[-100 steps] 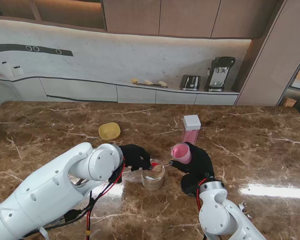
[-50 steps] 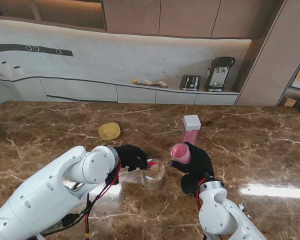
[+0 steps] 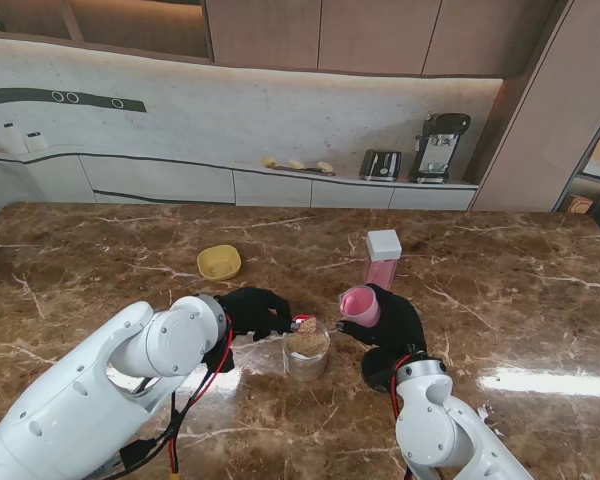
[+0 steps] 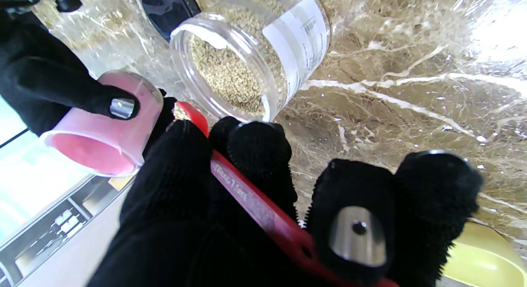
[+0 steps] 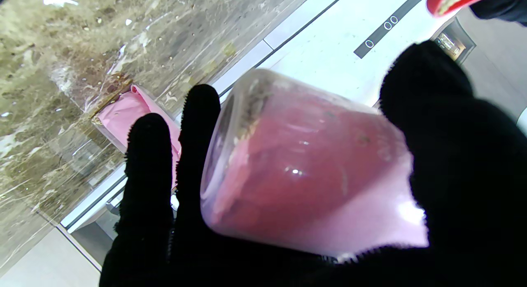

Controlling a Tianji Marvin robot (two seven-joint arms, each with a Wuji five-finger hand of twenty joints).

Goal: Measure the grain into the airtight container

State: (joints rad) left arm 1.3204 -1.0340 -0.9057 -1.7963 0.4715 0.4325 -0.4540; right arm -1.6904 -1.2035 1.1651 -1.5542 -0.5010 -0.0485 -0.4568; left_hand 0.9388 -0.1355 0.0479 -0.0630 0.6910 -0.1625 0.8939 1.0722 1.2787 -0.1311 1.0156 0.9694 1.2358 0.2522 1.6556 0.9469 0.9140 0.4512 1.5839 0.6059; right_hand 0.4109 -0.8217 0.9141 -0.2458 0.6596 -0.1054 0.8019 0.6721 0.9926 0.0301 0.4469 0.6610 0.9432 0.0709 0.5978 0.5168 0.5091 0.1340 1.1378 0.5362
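Note:
A clear jar of tan grain (image 3: 307, 349) (image 4: 247, 60) stands in the middle of the marble table. My left hand (image 3: 252, 311) (image 4: 255, 213) is shut on a red measuring spoon (image 3: 303, 321) (image 4: 247, 196); its bowl hangs at the jar's rim and carries some grain. My right hand (image 3: 392, 322) (image 5: 453, 155) is shut on a pink container (image 3: 361, 304) (image 5: 313, 171) (image 4: 103, 126), held tilted off the table just right of the jar, mouth turned toward the spoon. A few grains cling inside it.
A pink box with a white lid (image 3: 383, 258) (image 5: 123, 114) stands farther from me, behind the right hand. A yellow bowl (image 3: 219, 262) (image 4: 486, 258) sits on the left, farther from me. A black lid (image 4: 164, 7) lies beside the jar. Appliances line the back counter.
My left hand has risen and lifted the red spoon out of the jar to its rim. The right hand and pink container have stayed put.

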